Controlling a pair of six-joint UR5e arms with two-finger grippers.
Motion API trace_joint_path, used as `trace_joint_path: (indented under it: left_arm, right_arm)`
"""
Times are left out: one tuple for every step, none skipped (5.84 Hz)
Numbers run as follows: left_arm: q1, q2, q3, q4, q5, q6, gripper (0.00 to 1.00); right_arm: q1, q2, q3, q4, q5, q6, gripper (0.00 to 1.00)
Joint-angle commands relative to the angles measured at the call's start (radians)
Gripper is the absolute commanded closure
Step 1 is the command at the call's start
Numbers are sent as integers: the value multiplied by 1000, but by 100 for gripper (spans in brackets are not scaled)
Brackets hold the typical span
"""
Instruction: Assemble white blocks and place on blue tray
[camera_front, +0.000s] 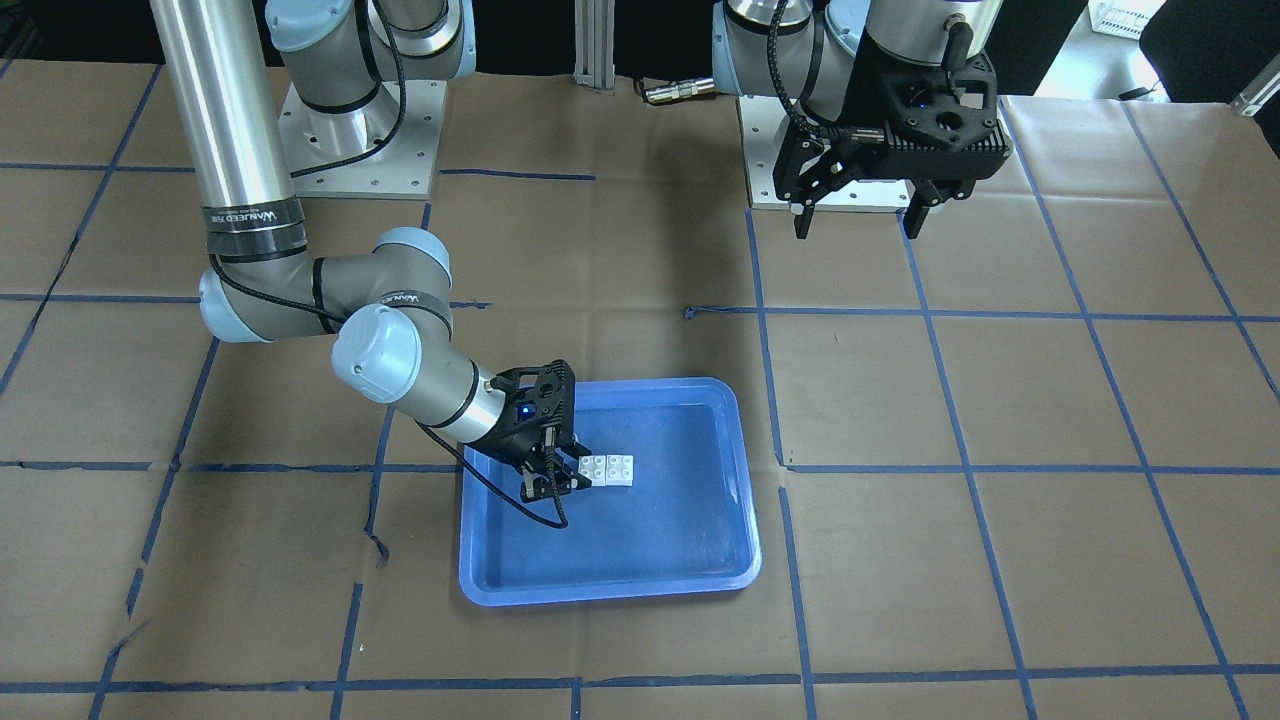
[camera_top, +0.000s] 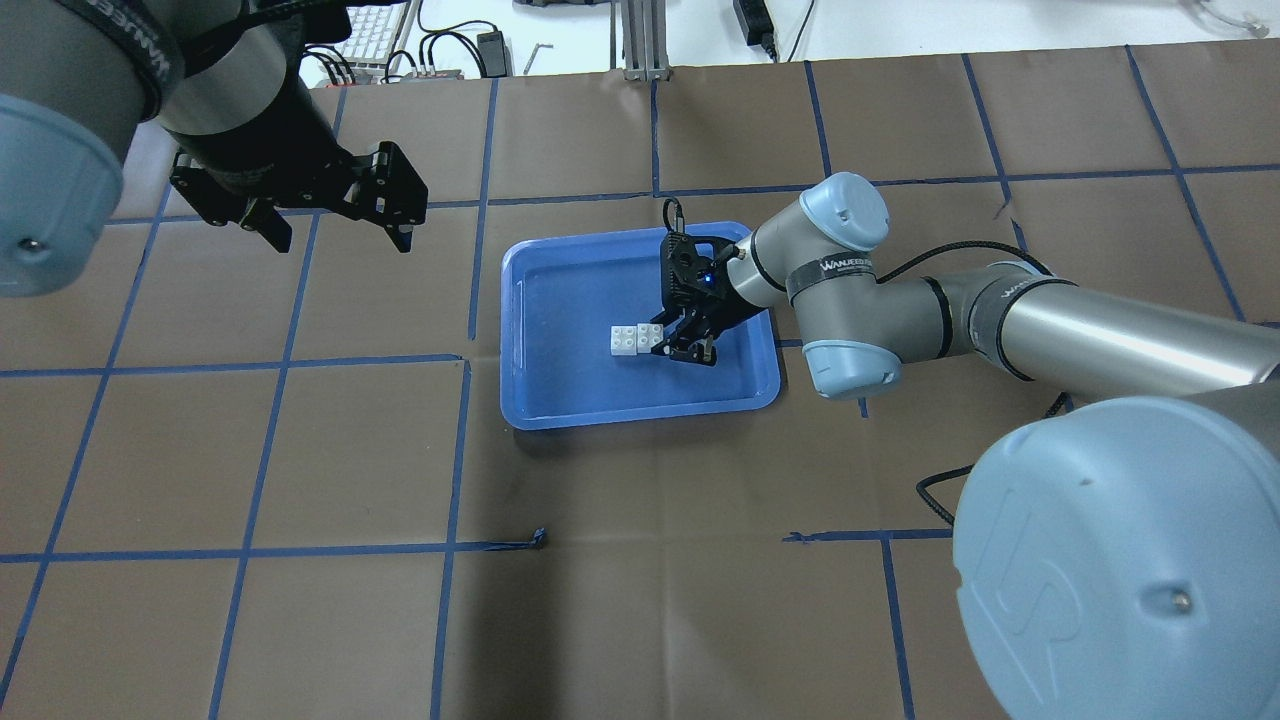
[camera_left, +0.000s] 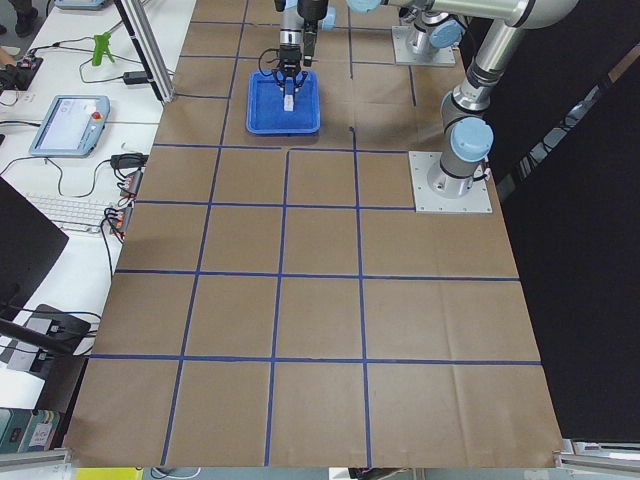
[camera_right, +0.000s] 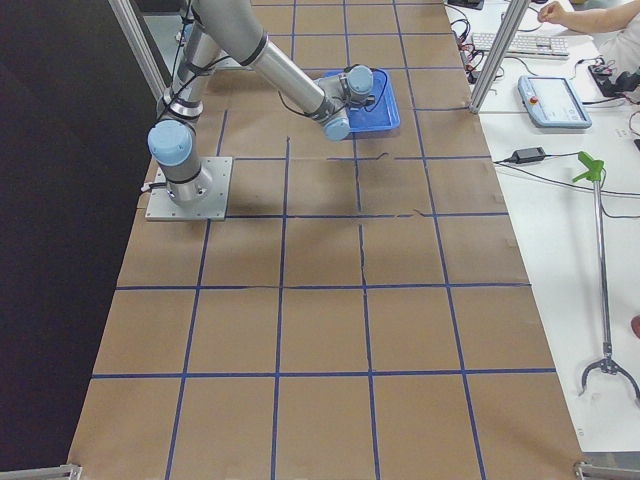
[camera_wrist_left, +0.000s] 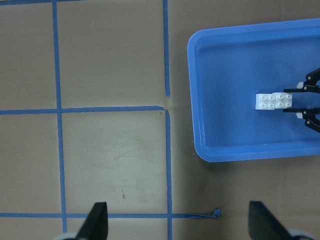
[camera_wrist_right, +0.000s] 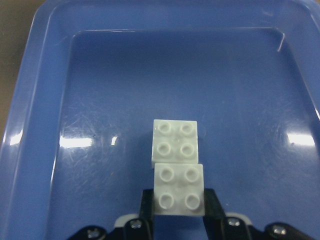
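While the right arm reached low across the brown paper-covered surface (camera_front: 1050, 400), its end effector (camera_wrist_right: 178, 209) sat inside the blue tray (camera_front: 610, 597), tilted down toward the tray floor. In the right wrist view its two black fingers (camera_wrist_right: 146, 204) stood narrowly apart, one against each side of the nearer of the white blocks (camera_front: 607, 469), and appeared to grip it, with no gap visible between pads and plastic. The two blocks lay side by side and touching, roughly in the middle of the tray, studs facing up. All four studs showed on each brick. The gripped brick looked slightly higher than its neighbour and slightly offset sideways from it. Whether the two were actually locked together could not be told from these views.

The tray itself rested flat on the surface, between the two arm bases and toward the operators' side, lying beside one of the blue tape lines (camera_front: 930, 316) that divided the paper into squares.

The left end effector (camera_front: 857, 228) hung well above the surface near its own base, well apart from the tray. Its fingers were spread wide and pointed downward, and it held nothing.
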Motion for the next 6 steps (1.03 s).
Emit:
trace_joint_path:
  left_arm:
    - [0,0,0,0,0,0,0]
    - [0,0,0,0,0,0,0]
    - [0,0,0,0,0,0,0]
    - [0,0,0,0,0,0,0]
    - [0,0,0,0,0,0,0]
    - [0,0,0,0,0,0,0]
  right_arm:
    - [0,0,2,6,0,0,71]
    - [0,0,2,6,0,0,71]
    - [0,0,2,6,0,0,71]
    - [0,0,2,7,0,0,59]
    - [0,0,2,7,0,0,52]
    - [0,0,2,7,0,0,52]
